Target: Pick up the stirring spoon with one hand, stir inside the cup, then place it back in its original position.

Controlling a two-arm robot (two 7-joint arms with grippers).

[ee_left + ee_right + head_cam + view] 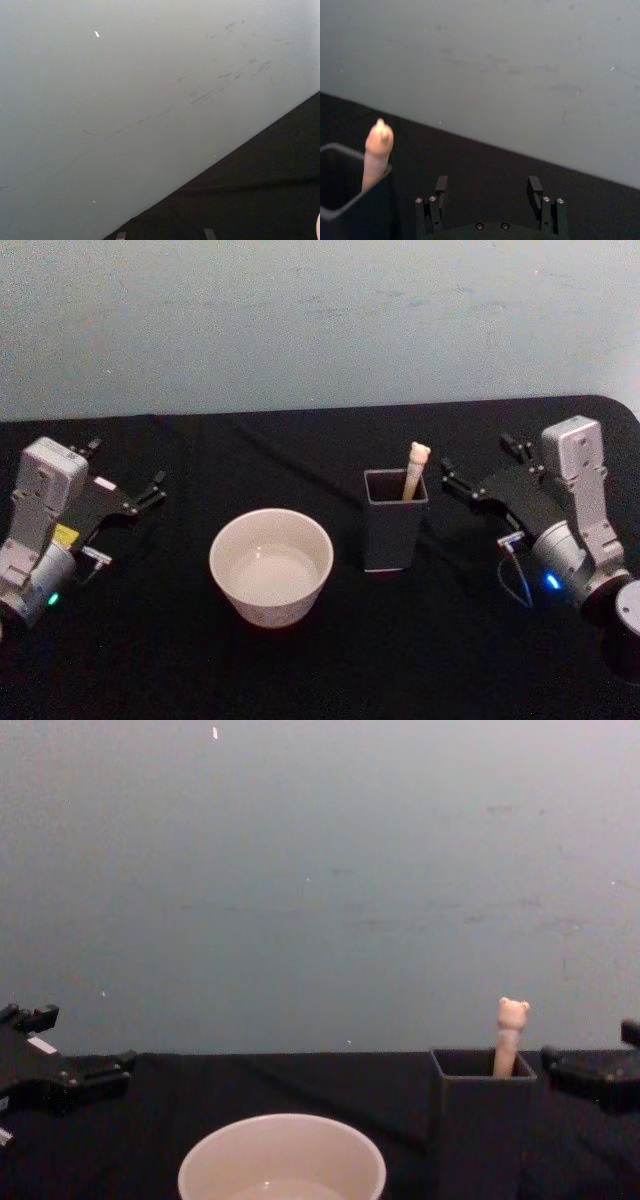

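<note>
- Nearest the robot, the cream-white cup (271,565) stands left of centre on the black-draped surface (330,670), its wide mouth open and apparently empty, well placed to receive a stirring tool.
- Just beside it to the right, the dark grey square holder (394,520) stands upright, narrower than the cup and apart from it.
- The stirring spoon (415,470) is parked inside the holder, bear-head handle leaning out over the far right corner, bowl hidden in the box; that tilt offers the handle to the arm closest by.
- The right gripper (447,476) hovers just beside the handle top, at about its height; its fingers (441,184) stand apart and hold nothing, not lined up with the handle, which is off to their left.
- The left gripper (155,487) sits at the surface's left side, well apart from the cup; its fingers look parted and empty.
- Behind everything rises a plain pale wall (320,320).
</note>
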